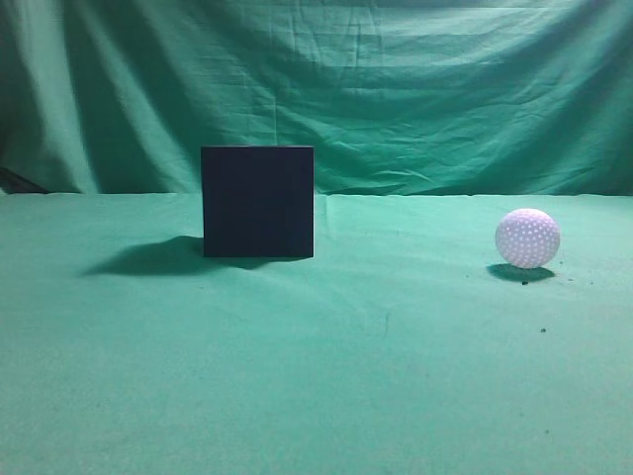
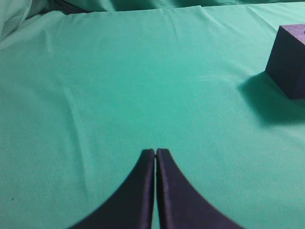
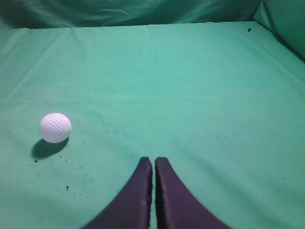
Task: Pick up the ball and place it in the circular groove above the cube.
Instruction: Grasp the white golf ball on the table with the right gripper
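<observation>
The ball is white with a dimpled surface all over, like a golf ball, and it rests on the green-covered worktop toward the right side of the exterior view. A small dark shadow lies beneath it on the cloth. Nothing touches it. In the right wrist view the ball sits to the left and ahead of the right gripper, well apart from it, with a few dark specks scattered on the cloth near it.

The cube is very dark, almost black, with flat faces and sharp edges. It stands upright on the worktop left of centre, well apart from the ball, and casts a shadow to its left. From the exterior view only its front face shows, so its top and any groove there cannot be seen. In the left wrist view only a corner of the cube appears at the right edge of the frame; its top face is not clear enough to judge.

The right gripper has its two dark fingers pressed together with only a thin slit between them, holding nothing. The left gripper looks the same: fingers closed against each other, empty, above bare green cloth.

A wrinkled green backdrop hangs behind the worktop.
</observation>
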Robot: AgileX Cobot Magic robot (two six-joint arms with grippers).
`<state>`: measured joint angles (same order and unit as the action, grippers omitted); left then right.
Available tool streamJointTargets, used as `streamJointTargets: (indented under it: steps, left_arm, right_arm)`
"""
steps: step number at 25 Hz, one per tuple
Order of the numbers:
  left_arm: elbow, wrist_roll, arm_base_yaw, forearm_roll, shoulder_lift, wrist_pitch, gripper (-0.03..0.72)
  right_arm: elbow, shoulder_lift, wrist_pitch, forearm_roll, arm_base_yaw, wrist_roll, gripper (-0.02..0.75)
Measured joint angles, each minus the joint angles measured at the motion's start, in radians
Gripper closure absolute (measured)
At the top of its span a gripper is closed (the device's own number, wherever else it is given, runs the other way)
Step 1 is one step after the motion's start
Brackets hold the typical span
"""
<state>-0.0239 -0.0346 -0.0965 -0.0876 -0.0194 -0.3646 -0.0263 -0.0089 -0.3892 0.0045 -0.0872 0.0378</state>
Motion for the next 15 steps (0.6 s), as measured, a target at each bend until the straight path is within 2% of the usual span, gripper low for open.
streamJointTargets:
  steps: [15]
  left_arm:
    - [0.000, 0.000, 0.000, 0.000, 0.000, 0.000, 0.688]
  right_arm:
    - [0.000, 0.000, -0.002, 0.000, 0.000, -0.002, 0.738]
